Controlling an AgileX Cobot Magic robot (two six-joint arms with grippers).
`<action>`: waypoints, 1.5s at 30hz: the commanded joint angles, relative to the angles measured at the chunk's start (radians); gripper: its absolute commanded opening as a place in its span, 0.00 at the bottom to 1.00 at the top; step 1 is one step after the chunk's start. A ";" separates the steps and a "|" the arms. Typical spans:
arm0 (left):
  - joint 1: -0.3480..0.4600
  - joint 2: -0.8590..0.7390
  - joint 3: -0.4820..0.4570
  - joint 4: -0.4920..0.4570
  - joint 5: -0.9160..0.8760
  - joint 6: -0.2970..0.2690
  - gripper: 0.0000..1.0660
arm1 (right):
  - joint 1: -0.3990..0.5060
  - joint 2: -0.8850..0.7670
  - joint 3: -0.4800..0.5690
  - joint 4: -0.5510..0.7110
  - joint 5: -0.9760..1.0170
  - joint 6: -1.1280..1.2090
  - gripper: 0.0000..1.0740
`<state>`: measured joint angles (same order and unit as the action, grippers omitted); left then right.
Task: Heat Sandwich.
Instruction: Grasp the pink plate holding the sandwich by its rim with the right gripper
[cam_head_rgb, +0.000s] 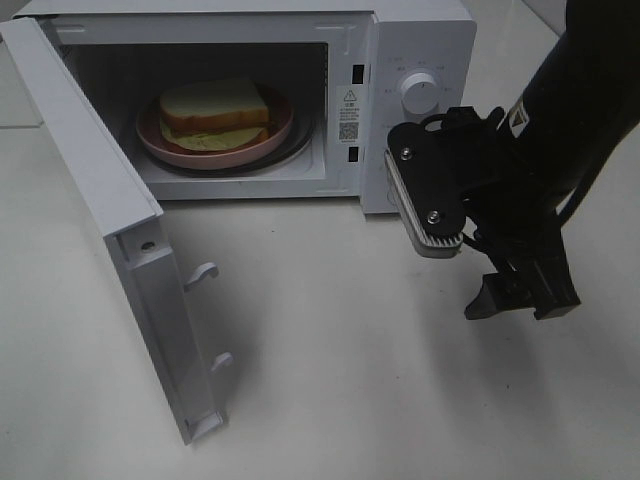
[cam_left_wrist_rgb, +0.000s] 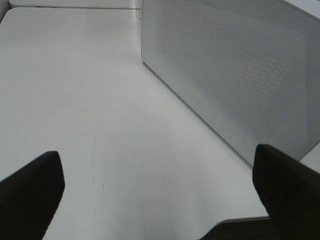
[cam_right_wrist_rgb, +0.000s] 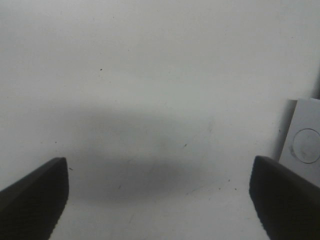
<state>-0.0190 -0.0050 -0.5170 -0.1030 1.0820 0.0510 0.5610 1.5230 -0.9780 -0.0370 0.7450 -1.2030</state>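
Observation:
The sandwich, two thick white bread slices with a pale filling, lies on a round pink plate inside the open white microwave. My right gripper hangs over the table in front of the microwave's control panel, pointing down, well right of the cavity. In the right wrist view its fingers stand wide apart over bare table, so the right gripper is open and empty. The left gripper is open too, empty, facing the outer side of the microwave door. The exterior view does not show the left arm.
The microwave door is swung fully out to the left, with two latch hooks on its inner edge. A round knob sits on the control panel. A corner of the microwave's control panel with its round knob shows beside the right gripper.

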 joint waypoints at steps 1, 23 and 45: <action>0.002 -0.005 0.003 -0.008 -0.013 -0.004 0.91 | -0.001 -0.007 -0.006 -0.008 -0.045 -0.020 0.90; 0.002 -0.005 0.003 -0.008 -0.013 -0.004 0.91 | 0.031 0.214 -0.261 -0.046 -0.215 -0.139 0.87; 0.002 -0.005 0.003 -0.008 -0.013 -0.004 0.91 | 0.060 0.518 -0.550 -0.050 -0.336 -0.169 0.85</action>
<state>-0.0190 -0.0050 -0.5170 -0.1030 1.0820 0.0510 0.6190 2.0220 -1.5020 -0.0860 0.4140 -1.3670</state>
